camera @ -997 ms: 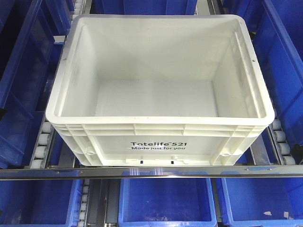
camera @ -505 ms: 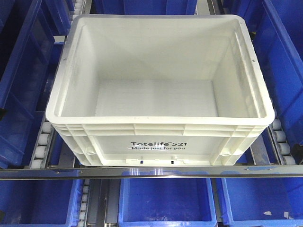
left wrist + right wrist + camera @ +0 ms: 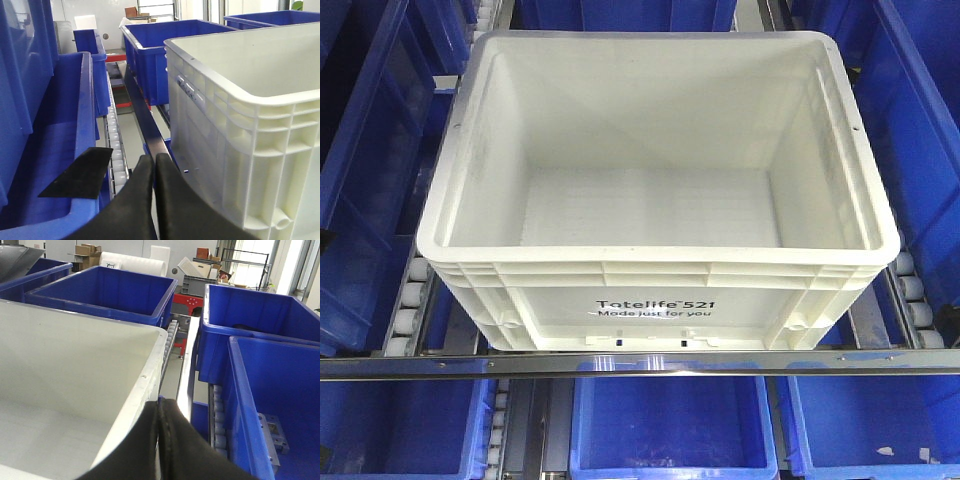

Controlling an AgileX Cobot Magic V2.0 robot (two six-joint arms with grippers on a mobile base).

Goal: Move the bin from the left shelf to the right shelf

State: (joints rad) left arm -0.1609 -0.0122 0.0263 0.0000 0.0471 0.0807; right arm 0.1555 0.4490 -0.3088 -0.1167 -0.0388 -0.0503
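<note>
You have the white bin (image 3: 660, 200) sitting empty on the roller shelf (image 3: 410, 300) among blue bins (image 3: 670, 425), with your left gripper (image 3: 154, 165) pressed together just off its left wall and your right gripper (image 3: 159, 412) pressed together by its right rim.

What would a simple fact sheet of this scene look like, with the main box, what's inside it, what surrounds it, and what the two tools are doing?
Main box: white bin, printed "Totelife 521 Made just for you"
Contents: empty
Support: roller tracks behind a metal front rail
Surroundings: blue bins on both sides, behind and below
Left tool: fingers closed together, beside the bin's left wall, holding nothing
Right tool: fingers closed together, at the bin's right rim, holding nothing
Task status: bin not yet gripped
</note>
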